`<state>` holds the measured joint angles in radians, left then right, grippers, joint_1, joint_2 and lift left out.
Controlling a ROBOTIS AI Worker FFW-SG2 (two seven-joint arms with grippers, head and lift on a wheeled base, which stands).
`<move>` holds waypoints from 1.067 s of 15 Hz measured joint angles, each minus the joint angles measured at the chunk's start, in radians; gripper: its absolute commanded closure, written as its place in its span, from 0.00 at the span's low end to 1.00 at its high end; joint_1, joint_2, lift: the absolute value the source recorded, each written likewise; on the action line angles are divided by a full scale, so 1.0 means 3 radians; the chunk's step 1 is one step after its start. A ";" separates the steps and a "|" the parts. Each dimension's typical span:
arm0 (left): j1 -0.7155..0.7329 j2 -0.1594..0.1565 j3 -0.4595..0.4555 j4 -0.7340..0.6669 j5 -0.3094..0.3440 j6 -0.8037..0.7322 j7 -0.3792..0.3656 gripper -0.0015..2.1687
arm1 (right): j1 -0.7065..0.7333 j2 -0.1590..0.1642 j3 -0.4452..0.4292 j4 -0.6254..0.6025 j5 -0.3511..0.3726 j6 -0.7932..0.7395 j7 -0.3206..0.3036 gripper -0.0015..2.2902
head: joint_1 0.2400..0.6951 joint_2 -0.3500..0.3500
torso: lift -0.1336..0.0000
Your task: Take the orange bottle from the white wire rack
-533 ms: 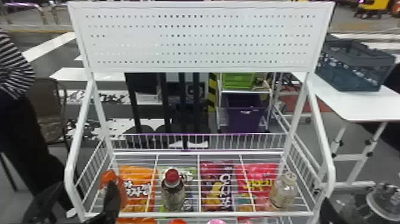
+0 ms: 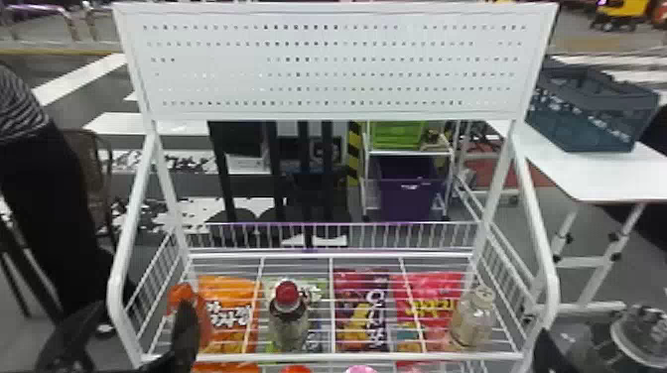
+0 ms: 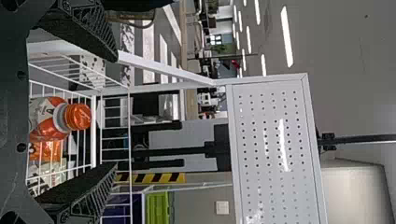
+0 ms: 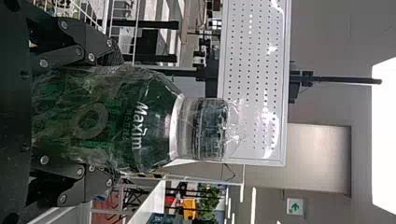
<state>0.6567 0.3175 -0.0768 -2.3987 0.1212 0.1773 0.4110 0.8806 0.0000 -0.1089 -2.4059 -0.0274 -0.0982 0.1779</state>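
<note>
Orange bottle (image 2: 202,325) stands at the white wire rack (image 2: 332,356)'s eight o'clock.
Left gripper (image 2: 144,310) spreads wide nearby; head view shows the jar (image 2: 642,331)'s lid, right wrist view its green body, pinched by right gripper (image 2: 548,352).

1. Bright indoor light comes from ceiling strips (image 3: 286,36), far off in the left wrist view.
2. White glare streaks the rack's perforated panel (image 2: 337,67) in both wrist views.
3. Crinkled highlights cover the near wrapped jar (image 4: 144,121); beyond, a patch burns out to white.
4. In the head view, the right-hand table (image 2: 590,173) gleams; the far purple bin (image 2: 404,198) looks dim.
</note>
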 measured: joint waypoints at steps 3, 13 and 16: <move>-0.0006 0.0000 -0.0002 -0.0002 0.0000 0.0031 0.0000 0.04 | 0.0000 0.0000 -0.0004 0.0002 0.0000 0.0016 0.0001 0.36 | 0.57 0.50 | 1.00; -0.0097 -0.0069 -0.0425 0.0837 -0.0037 -0.0761 0.0177 0.04 | -0.0022 0.0000 -0.0010 0.0048 0.0003 0.0027 0.0000 0.36 | 0.57 0.50 | 1.00; -0.0261 -0.0102 -0.0535 0.1347 -0.0031 -0.1245 0.0214 0.04 | -0.0037 0.0000 -0.0010 0.0079 0.0004 0.0027 0.0003 0.36 | 0.57 0.50 | 1.00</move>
<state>0.5784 0.2869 -0.2372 -1.9945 0.1118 -0.1960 0.4752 0.8696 0.0000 -0.1120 -2.3822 -0.0261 -0.0900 0.1789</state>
